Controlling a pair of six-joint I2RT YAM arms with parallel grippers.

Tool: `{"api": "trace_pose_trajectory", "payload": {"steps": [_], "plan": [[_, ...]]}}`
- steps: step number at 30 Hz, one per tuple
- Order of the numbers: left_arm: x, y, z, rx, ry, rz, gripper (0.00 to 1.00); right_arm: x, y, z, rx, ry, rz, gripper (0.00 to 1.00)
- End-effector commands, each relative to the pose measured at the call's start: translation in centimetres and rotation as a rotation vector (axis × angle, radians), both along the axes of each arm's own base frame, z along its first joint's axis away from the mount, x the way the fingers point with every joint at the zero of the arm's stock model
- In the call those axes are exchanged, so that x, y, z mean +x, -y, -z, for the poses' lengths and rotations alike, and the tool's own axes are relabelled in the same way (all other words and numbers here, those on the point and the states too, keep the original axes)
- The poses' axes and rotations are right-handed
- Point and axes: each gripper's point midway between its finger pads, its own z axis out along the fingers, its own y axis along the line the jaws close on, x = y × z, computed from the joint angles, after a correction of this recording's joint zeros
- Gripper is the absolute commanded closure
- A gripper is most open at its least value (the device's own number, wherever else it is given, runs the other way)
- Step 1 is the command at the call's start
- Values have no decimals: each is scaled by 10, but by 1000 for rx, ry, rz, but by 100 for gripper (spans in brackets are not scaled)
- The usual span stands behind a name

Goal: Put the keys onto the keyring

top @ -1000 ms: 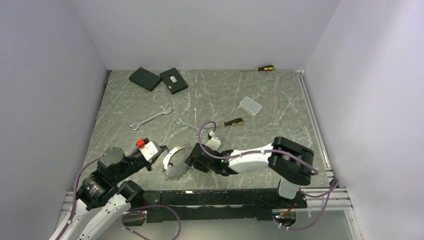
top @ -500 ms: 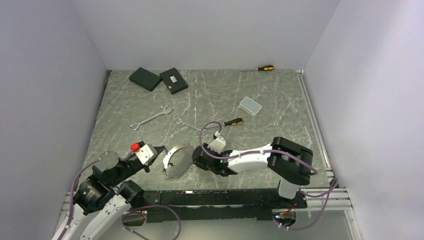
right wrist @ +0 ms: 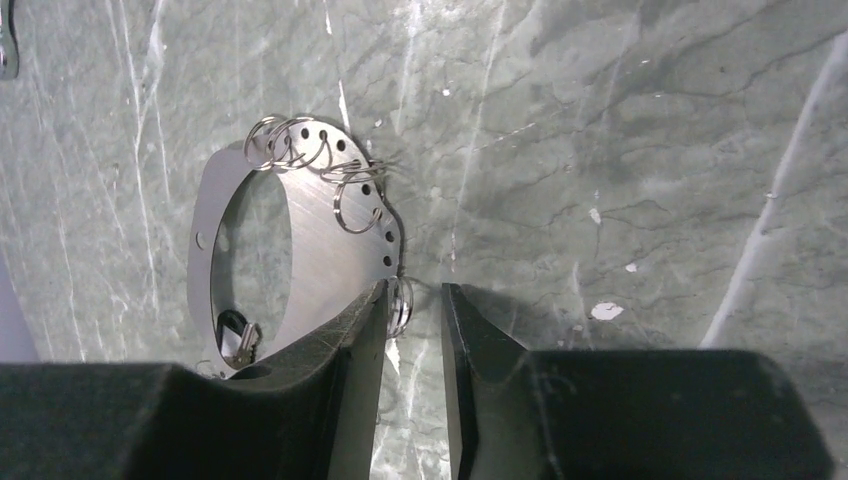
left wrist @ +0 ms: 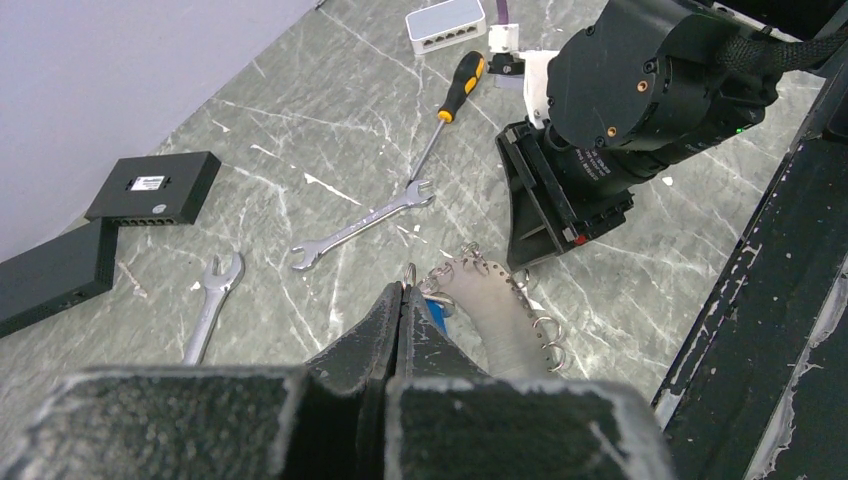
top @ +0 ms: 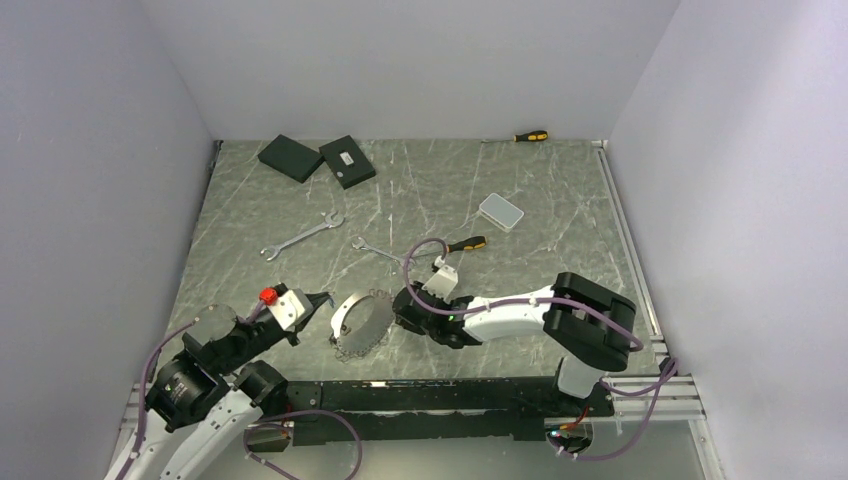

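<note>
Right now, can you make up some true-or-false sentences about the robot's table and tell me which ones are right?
1. Both keys lie on the table, not on the keyring. True.
2. The left claw is shut. True.
3. The right claw grips a screwdriver. False: its fingers sit slightly apart at the keyring's edge, and the near screwdriver lies on the table.
4. Only one screwdriver is on the table. False: there are two, since the far screwdriver lies by the back wall.
5. Small wire rings hang from holes in the keyring. True.
</note>
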Motion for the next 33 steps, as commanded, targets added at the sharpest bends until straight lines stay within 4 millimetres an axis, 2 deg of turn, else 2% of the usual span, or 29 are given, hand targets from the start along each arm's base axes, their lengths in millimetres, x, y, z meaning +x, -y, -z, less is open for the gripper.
{"api": "trace_pose_trajectory", "payload": {"steps": [1, 6, 12, 17, 21, 28, 33], "plan": [[1, 2, -9, -35, 12, -1, 100, -6, -11, -4, 29, 2, -79, 68], [2, 2, -8, -32, 9, -4, 100, -12, -26, -2, 84, -35, -110, 65], [3, 4, -6, -21, -3, -1, 100, -12, -26, 3, 99, -46, -93, 75], [5, 4, -4, -14, -9, -4, 100, -6, -11, 11, 63, -60, -60, 84], [6, 3, -4, -12, -11, -11, 100, 2, 6, 14, 6, -47, -58, 100], [7, 3, -4, -12, -11, -17, 100, 27, 26, 3, -157, 81, -284, 100], [8, 3, -3, -7, -11, -16, 100, 44, 42, 4, -221, 91, -435, 99]]}}
